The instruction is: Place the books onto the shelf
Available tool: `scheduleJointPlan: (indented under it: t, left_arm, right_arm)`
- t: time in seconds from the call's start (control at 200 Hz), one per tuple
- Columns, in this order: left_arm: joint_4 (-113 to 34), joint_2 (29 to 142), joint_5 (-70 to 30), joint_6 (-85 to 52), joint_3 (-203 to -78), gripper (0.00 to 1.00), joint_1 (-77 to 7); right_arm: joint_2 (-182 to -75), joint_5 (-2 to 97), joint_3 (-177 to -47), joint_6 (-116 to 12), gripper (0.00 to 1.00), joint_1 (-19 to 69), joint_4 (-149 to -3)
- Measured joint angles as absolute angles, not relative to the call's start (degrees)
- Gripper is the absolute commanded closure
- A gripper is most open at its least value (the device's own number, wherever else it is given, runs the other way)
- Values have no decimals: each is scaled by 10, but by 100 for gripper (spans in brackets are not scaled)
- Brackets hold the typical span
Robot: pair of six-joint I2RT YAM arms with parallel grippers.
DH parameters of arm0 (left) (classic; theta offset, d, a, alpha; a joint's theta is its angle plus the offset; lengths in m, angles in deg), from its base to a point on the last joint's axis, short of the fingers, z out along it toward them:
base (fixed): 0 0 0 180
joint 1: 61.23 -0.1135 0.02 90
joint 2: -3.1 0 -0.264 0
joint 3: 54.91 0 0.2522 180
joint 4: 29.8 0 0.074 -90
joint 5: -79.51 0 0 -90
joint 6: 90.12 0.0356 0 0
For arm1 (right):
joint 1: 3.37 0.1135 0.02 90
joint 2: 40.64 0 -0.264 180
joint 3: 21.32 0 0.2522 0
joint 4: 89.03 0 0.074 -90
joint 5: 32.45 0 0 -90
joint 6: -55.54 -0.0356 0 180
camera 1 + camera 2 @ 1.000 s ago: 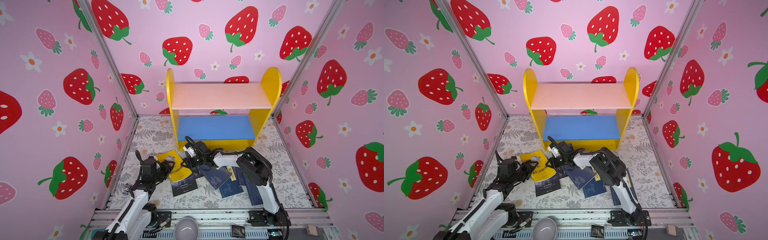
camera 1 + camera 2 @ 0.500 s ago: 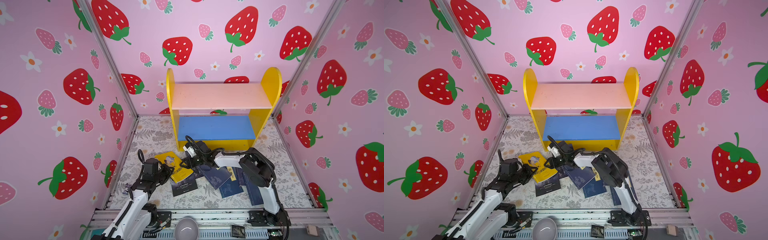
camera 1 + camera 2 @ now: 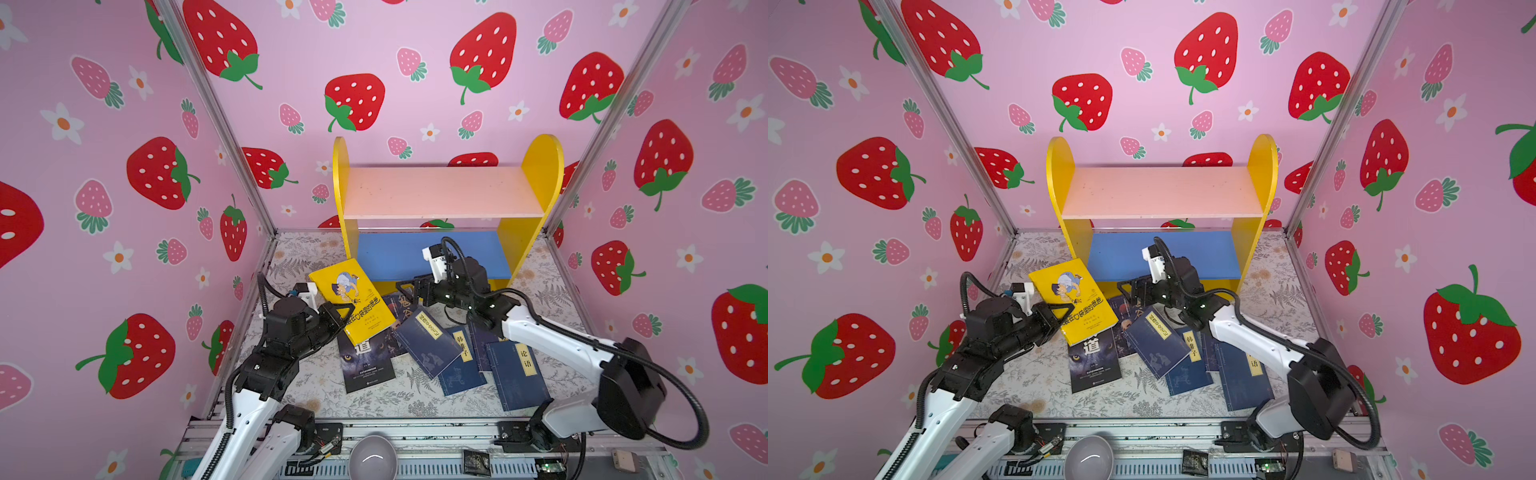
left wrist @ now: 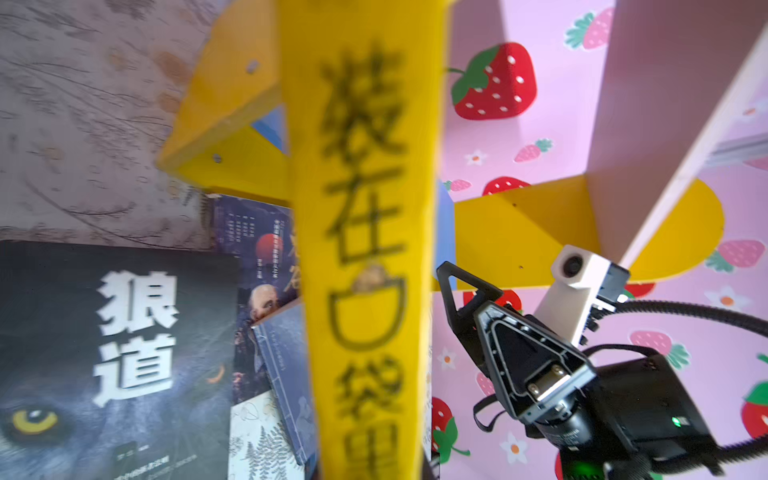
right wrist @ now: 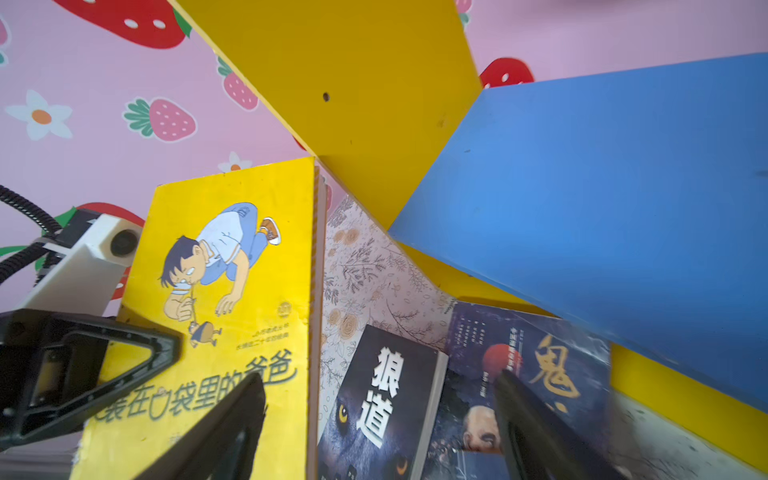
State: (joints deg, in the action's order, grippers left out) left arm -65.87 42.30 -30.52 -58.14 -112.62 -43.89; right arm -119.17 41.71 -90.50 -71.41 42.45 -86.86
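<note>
0 of the 7 books are on the shelf (image 3: 540,174): its pink upper board (image 3: 440,191) and blue lower board (image 3: 395,253) are both bare. 1 book is in hand. The left jaws are pinching the left edge of the yellow book (image 3: 353,297), which is lifted off the heap and tilted, near the shelf's left side panel; I cannot tell whether it touches it. The right jaws stand spread with nothing between them, well above the heap by the dark portrait book (image 3: 402,305). The other 6 lie flat and overlapping on the tabletop (image 3: 374,401) in front of the shelf: the black book (image 3: 365,363), the portrait book and 4 navy books (image 3: 428,338), 1 of them mostly covered. The job looks barely begun: the yellow book has to reach a board, then 6 more picks from a crowded heap.

The tabletop has a pale covering printed with ferns and flowers. The room is a small booth with 3 pink walls (image 3: 124,124) of red strawberries and white flowers, metal posts in the corners, and a rail along the front with a grey bowl (image 3: 372,457).
</note>
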Motion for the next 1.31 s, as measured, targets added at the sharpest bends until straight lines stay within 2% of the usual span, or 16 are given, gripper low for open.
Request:
scheduleJointPlan:
  t: [0.04, 0.185, 0.34, 0.51, 0.64, 0.805, 0.91, 1.135, 1.305]
  left_arm:
    - [-657, 437, -301, -578, -1143, 100, -414]
    - [-653, 505, -282, -547, -1220, 100, -325]
    - [-639, 606, -272, -480, -1362, 100, -242]
    - [-611, 697, -267, -414, -1509, 100, -229]
    - [-563, 745, -256, -380, -1576, 100, -229]
    - [-498, 785, -241, -356, -1607, 100, -229]
    - [-441, 812, -237, -362, -1610, 100, -229]
    - [-350, 880, -240, -398, -1612, 100, -218]
    - [-312, 902, -241, -416, -1609, 100, -200]
  right_arm:
    - [-1163, 420, -880, -722, 0, 411, -869]
    - [-1057, 420, -805, -745, 0, 348, -866]
    - [-953, 393, -765, -769, 0, 254, -871]
    - [-867, 311, -724, -817, 0, 137, -927]
    - [-856, 223, -668, -909, 0, 72, -1071]
    - [-942, 149, -612, -1078, 0, 70, -1337]
    - [-996, 143, -617, -1136, 0, 91, -1435]
    - [-1041, 147, -741, -1110, 3, 215, -1462]
    - [-1082, 166, -778, -1106, 12, 245, -1499]
